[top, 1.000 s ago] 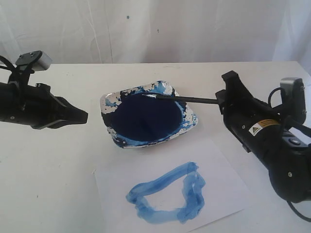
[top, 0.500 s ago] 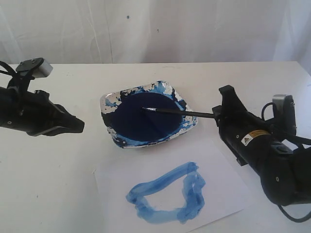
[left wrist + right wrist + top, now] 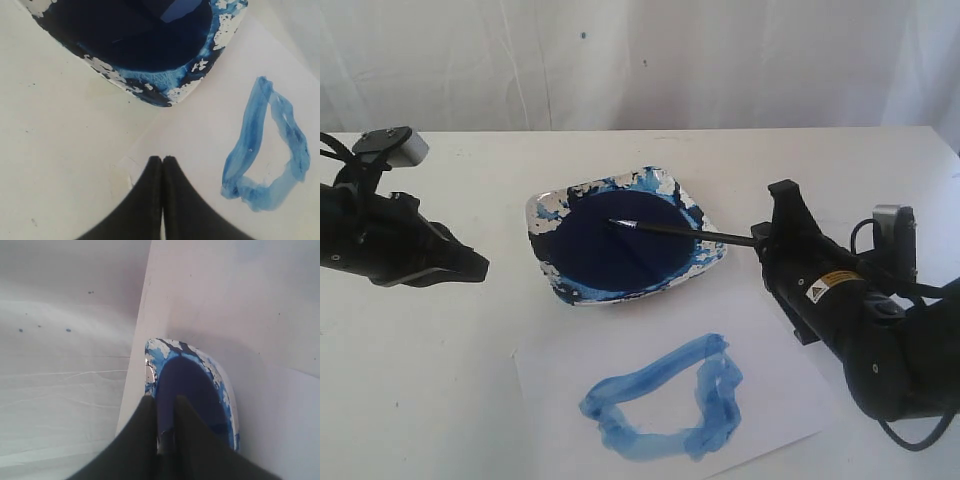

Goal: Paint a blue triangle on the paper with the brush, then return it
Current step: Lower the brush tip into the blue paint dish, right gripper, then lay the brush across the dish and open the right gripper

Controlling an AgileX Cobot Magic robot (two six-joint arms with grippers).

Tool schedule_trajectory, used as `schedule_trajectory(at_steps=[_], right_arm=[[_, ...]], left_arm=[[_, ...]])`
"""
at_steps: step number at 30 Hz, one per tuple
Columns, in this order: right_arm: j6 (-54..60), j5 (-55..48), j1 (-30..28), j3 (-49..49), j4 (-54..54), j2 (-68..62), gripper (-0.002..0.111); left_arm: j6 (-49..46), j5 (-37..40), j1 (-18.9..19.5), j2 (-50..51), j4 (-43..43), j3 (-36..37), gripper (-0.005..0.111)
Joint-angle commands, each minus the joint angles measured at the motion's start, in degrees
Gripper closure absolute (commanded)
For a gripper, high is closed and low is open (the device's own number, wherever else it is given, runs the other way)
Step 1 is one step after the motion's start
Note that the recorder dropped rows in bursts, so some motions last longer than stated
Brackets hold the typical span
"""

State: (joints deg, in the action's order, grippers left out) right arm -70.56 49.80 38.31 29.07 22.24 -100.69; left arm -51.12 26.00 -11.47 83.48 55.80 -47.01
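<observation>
Right gripper (image 3: 760,238) is clamped on the brush (image 3: 680,232) at the handle end, jaws nearly closed around it. Brush lies across the dish (image 3: 538,212) with its tip over the dark paint pool (image 3: 610,265); can't tell if it touches the paint. Left gripper (image 3: 480,266) is pinched fully together, holding nothing, hovering left of the dish over the table (image 3: 420,380). Blue triangle (image 3: 650,372) sits on the paper (image 3: 775,375), just in front of the dish, apart from both grippers.
</observation>
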Motion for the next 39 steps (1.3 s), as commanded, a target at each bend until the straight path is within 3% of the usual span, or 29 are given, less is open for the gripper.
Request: schedule_trajectory(at_steps=[1,17,25,39], right_arm=[[-1.84,0.97,-0.65,0.25,0.22,-0.07,0.108],[-2.99,-4.22,-0.65,0.25,0.4,-0.07,0.108],[-3.16,-3.83,-0.65,0.25,0.8,-0.07,0.086],[-3.16,-5.31,-0.65,0.25,1.24,-0.07,0.085]], left_arm=[[0.38,1.18,0.07,-0.57,0.27,0.29,0.107],[0.38,2.2,0.07,-0.57,0.27,0.29,0.107],[0.38,2.75,0.07,-0.57,0.27,0.29,0.107],[0.38,3.28,0.07,-0.57,0.27,0.29,0.107]])
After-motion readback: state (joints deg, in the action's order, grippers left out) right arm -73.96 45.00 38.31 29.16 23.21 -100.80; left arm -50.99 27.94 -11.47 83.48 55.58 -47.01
